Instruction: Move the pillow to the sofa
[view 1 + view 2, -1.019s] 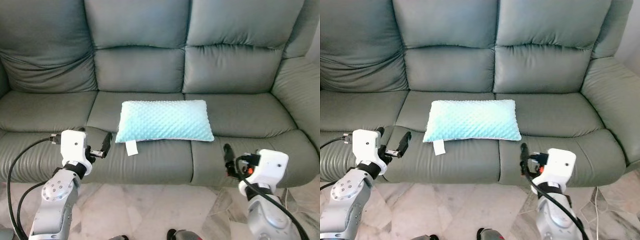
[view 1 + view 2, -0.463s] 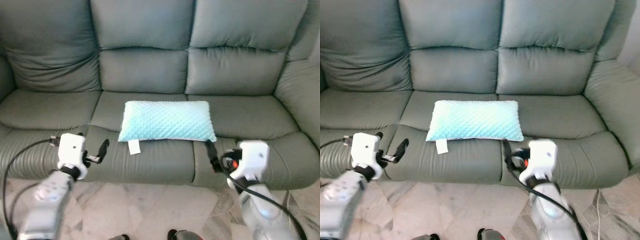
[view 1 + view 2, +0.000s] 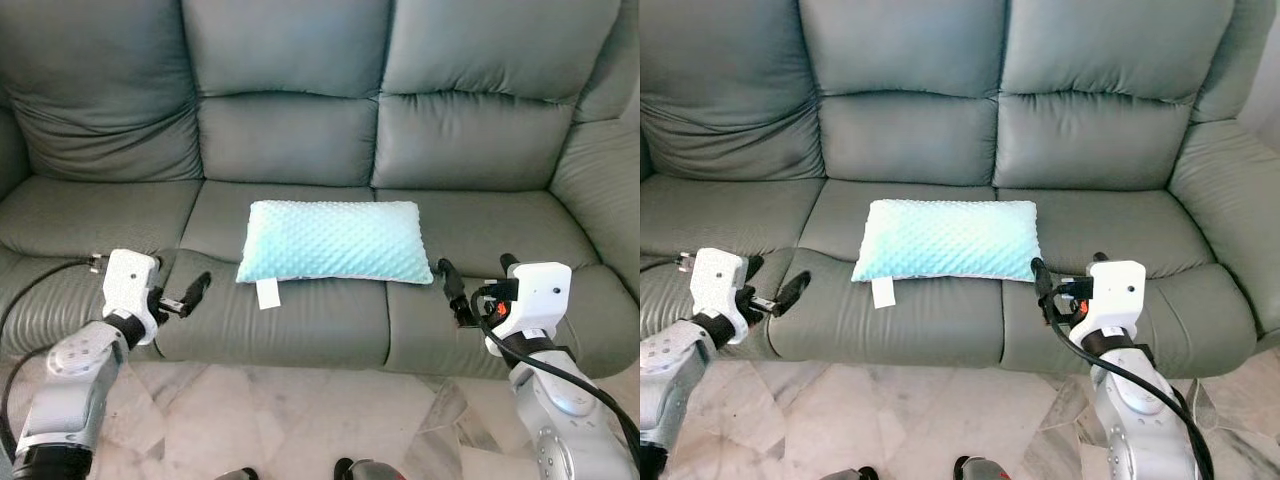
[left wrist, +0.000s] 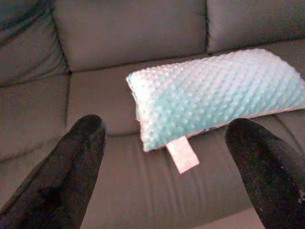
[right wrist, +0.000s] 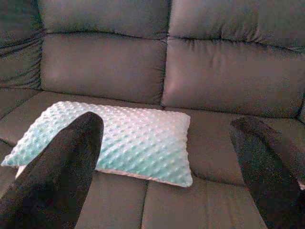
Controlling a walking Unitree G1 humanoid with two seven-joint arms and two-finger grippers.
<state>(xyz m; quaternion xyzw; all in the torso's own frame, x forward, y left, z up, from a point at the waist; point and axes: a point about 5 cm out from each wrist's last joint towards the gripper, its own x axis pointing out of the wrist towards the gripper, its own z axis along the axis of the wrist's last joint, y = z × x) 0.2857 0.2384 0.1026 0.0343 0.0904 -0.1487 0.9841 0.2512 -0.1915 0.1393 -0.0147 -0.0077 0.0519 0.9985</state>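
Lying flat on sofa (image 3: 110, 215) middle seat: pillow (image 3: 335, 242); left gripper (image 3: 185, 297), right gripper (image 3: 478, 290) jaws spread wide, empty.

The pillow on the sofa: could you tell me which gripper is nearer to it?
Right. The right gripper sits just off the pillow at its right corner; the left gripper hangs farther out, past the pillow's left end.

Home living room, grey leather three-seat sofa (image 3: 300, 130), pale marble floor tiles (image 3: 300, 420)
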